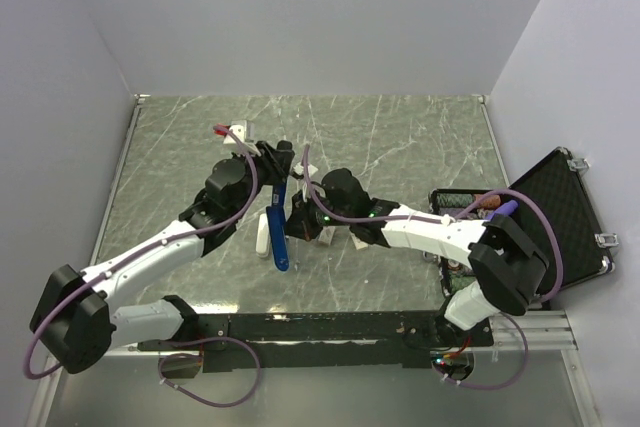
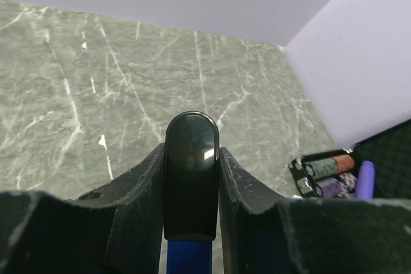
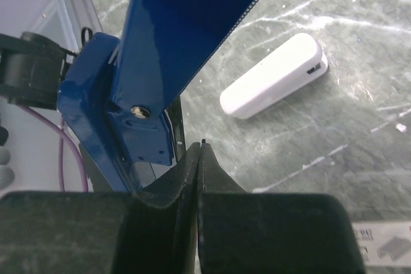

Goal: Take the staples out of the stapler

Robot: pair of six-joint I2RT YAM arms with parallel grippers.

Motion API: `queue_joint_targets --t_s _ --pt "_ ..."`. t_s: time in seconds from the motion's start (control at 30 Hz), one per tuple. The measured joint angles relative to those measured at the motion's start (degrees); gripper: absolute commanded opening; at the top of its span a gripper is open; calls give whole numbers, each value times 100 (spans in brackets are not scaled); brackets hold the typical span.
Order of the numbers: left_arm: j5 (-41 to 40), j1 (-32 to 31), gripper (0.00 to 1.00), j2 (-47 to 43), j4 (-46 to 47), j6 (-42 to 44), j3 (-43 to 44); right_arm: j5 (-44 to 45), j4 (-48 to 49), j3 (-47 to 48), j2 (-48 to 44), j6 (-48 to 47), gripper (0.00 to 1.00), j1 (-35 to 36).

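Left wrist view: the stapler (image 2: 191, 184) shows only its black end, the blue body cut off by the bottom edge. Right wrist view: its blue arm is cut off by the top edge, and whether staples are loaded cannot be told. Contents of the case (image 1: 560, 202) are partly visible in the left wrist view: coloured stacks and a purple item

Grey-green marbled surface (image 1: 420, 137) veined in white, enclosed by plain pale walls (image 1: 300, 17) behind and on both sides. An open black case (image 1: 560, 202) lies at the right edge. Even, soft light.
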Motion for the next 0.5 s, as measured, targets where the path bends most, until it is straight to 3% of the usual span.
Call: queue_joint_targets --t_s 0.5 --pt "-160 -48 1 503 -17 -74 0 -107 678 -190 271 299 0 -20"
